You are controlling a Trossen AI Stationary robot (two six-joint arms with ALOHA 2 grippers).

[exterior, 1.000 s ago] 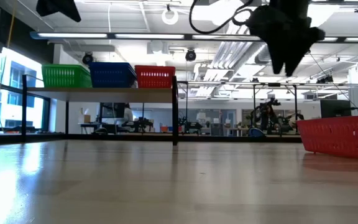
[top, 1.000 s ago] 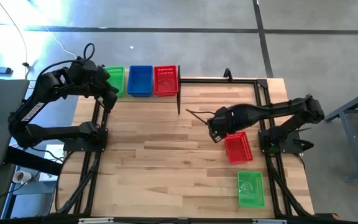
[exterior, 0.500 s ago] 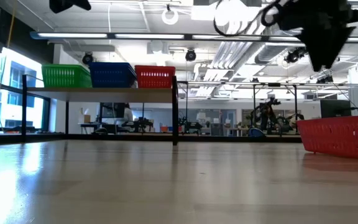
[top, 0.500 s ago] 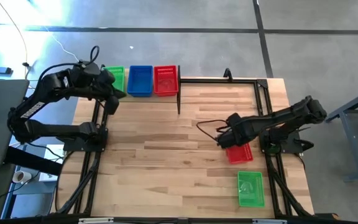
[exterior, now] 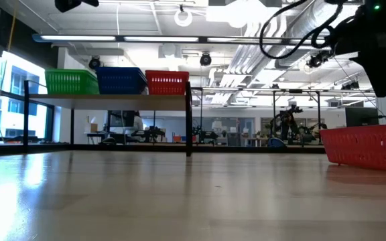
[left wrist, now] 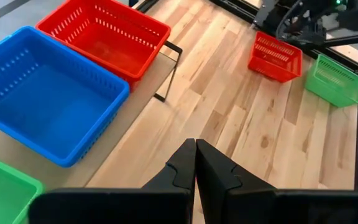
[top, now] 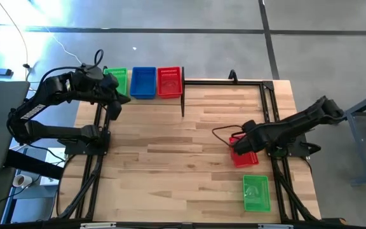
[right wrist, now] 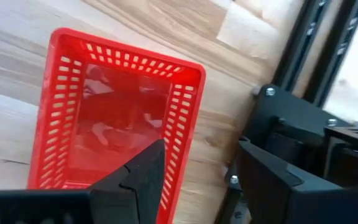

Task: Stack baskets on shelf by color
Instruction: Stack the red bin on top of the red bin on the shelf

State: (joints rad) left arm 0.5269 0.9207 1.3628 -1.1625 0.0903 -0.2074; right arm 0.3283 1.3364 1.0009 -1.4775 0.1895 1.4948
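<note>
- tabletop: we log bare planks across the middle of the high view.
- shelf: upper left of the high view; it carries a green basket, a blue basket and a red basket side by side.
- left pincer: closed and empty, near the shelf, barely shifted.
- right pincer: open; over the last second it has swung from centre frame to lower right and dropped over the loose red basket. We judge a grasp on its side wall comes next.
- loose green basket: lower right, not yet handled.
</note>
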